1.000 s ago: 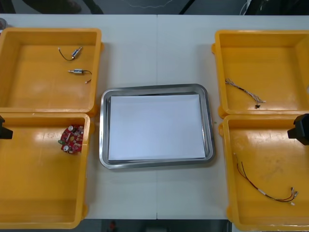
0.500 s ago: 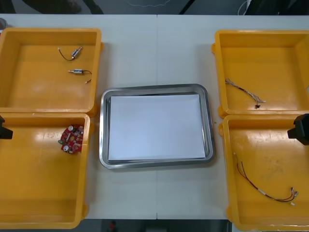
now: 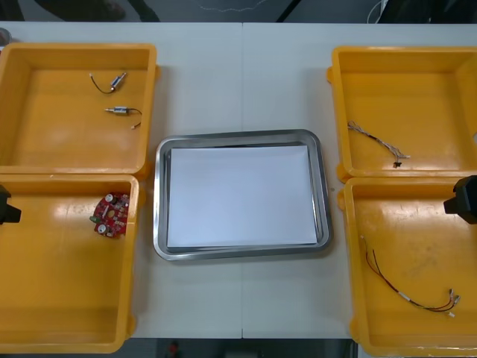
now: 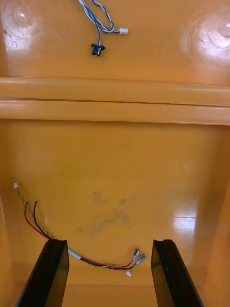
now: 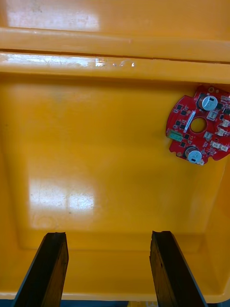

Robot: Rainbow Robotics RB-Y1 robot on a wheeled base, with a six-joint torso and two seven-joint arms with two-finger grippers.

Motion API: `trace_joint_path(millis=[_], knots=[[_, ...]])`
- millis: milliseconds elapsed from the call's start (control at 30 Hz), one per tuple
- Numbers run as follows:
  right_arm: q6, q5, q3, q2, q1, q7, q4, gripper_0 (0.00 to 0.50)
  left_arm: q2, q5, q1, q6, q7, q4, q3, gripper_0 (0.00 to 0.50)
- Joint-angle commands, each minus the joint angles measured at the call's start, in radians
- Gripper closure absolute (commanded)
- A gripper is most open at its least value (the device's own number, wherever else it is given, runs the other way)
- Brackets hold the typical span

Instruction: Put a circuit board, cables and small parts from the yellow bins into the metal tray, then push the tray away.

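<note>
Your left gripper (image 5: 108,235) hangs over the near left bin (image 5: 96,144) with its fingers apart. The circuit board (image 5: 199,125) lies off its line, by the wall nearest the tray (image 3: 240,136), so a straight drop likely closes on nothing or scrapes plastic. Your right gripper (image 4: 109,242), also spread, brackets the thin red and yellow cable (image 4: 96,261), which could slip free.

Parts in yellow bins (image 3: 45,298)
Circuit board (image 3: 111,215) near left, small metal parts (image 3: 118,110) far left, cables (image 3: 376,139) right; metal tray (image 3: 158,195) central.
</note>
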Motion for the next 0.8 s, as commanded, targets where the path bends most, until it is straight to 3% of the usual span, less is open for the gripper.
trace_joint_path(millis=[33, 467, 800], knots=[[0.003, 0.006, -0.024, -0.028, 0.014, -0.001, -0.013, 0.0, 0.016, -0.01, 0.021, -0.028, -0.081, -0.047, -0.045, 0.0], [0.003, -0.022, -0.049, -0.044, 0.077, 0.016, -0.05, 0.0, 0.056, -0.017, 0.116, -0.334, -0.086, -0.045, -0.195, 0.0], [0.003, 0.02, -0.05, -0.021, 0.207, 0.031, -0.178, 0.0, 0.066, -0.138, 0.124, -0.486, -0.066, -0.01, -0.359, 0.0]])
